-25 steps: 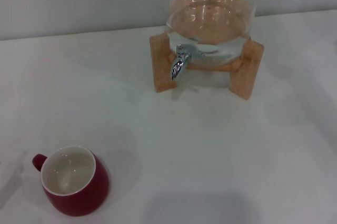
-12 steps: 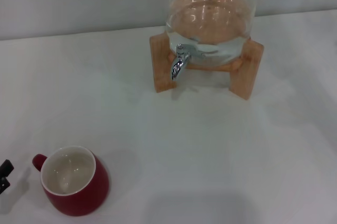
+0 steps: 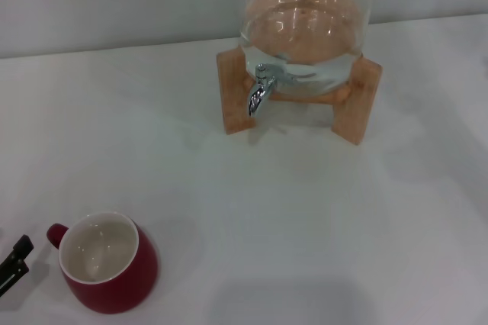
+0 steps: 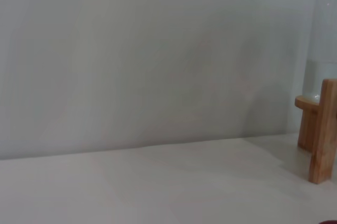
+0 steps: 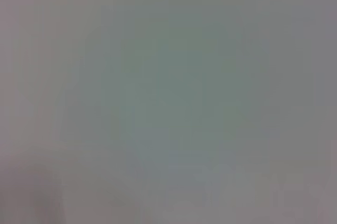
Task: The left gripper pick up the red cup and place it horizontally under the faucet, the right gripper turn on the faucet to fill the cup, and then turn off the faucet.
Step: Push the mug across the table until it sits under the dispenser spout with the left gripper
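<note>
Right, left tool (image 3: pixel 15 262) pokes in at the tabletop (image 3: pixel 305 210) edge, beside the red mug (image 3: pixel 107 262); fingers wide apart. Go for the handle, not the rim. Right tool's out of sight.

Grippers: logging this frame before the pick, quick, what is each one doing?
Left gripper: at the table's left edge beside the red cup, apart from it, holding nothing; fingers wide open.
Right gripper: not in view.

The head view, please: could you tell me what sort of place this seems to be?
Probably a staged test bench, not a kitchen: a bare white table against a plain wall, holding only a red cup and a glass dispenser jar with a faucet.
</note>
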{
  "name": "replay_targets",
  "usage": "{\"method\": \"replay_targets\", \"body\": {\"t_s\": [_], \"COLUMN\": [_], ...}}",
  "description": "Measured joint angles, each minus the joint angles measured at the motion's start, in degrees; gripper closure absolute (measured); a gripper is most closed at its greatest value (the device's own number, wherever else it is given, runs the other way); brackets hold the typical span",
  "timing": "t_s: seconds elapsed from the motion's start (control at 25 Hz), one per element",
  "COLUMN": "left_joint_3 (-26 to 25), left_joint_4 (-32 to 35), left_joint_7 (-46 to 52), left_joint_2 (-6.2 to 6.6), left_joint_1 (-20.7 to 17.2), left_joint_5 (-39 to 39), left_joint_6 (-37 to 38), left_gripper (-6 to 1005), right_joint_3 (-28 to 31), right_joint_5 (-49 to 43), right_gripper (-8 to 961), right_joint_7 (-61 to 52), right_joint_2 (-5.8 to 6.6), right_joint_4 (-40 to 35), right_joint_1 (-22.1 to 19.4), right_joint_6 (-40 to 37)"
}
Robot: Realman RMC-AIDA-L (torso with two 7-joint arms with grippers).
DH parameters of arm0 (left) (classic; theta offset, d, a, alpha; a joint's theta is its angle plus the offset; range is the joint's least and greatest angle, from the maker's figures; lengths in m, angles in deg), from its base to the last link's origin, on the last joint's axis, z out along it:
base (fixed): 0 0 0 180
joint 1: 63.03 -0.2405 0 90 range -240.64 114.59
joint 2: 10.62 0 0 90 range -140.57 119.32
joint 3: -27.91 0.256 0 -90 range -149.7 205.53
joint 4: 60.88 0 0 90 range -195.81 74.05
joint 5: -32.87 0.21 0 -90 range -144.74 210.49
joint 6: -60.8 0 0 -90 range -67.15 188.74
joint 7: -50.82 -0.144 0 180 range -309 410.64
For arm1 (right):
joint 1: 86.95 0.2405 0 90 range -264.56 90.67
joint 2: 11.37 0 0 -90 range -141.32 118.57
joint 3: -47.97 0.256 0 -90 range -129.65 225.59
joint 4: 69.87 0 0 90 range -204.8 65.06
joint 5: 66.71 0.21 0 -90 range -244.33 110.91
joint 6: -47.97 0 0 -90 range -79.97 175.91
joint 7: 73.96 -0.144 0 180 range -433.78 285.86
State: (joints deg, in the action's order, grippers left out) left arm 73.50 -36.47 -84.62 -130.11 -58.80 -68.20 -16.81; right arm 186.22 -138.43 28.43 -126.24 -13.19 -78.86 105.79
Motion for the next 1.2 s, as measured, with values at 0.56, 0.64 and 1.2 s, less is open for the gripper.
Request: {"method": "replay_targets", "body": {"t_s": [0.56,0.64,1.2], "left_joint_3": [0.21,0.21,1.04], "left_joint_4": [-0.31,-0.87,-3.76], "left_joint_7": [-0.13,-0.14,-0.71], "left_joint_2": [0.12,0.10,0.18], "left_joint_1": [1.04,1.01,2.22], "left_joint_5": [0.85,0.87,1.00], "left_joint_6": [0.88,0.90,1.01], "left_gripper": [137,137,137], "right_joint_3": [0.00,0.01,0.09], "right_joint_5": [0.78,1.06,1.42], "right_gripper": [322,322,322], "right_joint_7": [0.09,0.12,0.79], "right_joint_2": [0.00,0.00,0.09], "right_joint_4": [0.00,0.00,0.00], "right_joint_1": [0.09,0.09,0.35], "right_joint_6": [0.00,0.00,0.03]}}
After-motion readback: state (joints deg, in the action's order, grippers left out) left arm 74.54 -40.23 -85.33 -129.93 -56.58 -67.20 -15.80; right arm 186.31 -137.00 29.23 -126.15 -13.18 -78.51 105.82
